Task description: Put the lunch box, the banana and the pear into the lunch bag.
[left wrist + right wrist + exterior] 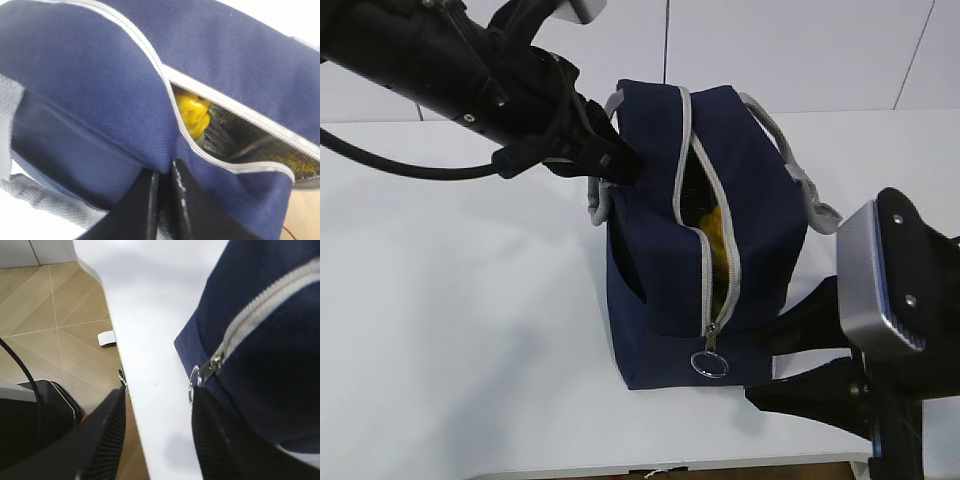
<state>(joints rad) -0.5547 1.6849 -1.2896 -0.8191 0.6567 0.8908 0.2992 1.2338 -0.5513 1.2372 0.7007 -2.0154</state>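
Observation:
The navy lunch bag (660, 240) stands on the white table, its grey zipper (705, 250) partly undone. Something yellow (720, 240) shows through the gap. In the left wrist view it is a lumpy yellow fruit (192, 115), and I cannot tell whether it is the pear or the banana. The lunch box is hidden. My left gripper (615, 160) is shut on a fold of the lunch bag's (100, 85) fabric beside the opening, pinched between its jaws (165, 172). My right gripper (159, 392) stands open low at the bag's front corner, bare table between its fingers. The metal ring pull (194, 382) hangs beside its right finger (215, 435).
The table's front edge (127, 405) runs just under my right gripper (760, 365), with tiled floor (55, 325) below it. A grey handle (800, 175) hangs off the bag's right side. White table surface (450, 270) lies left of the bag.

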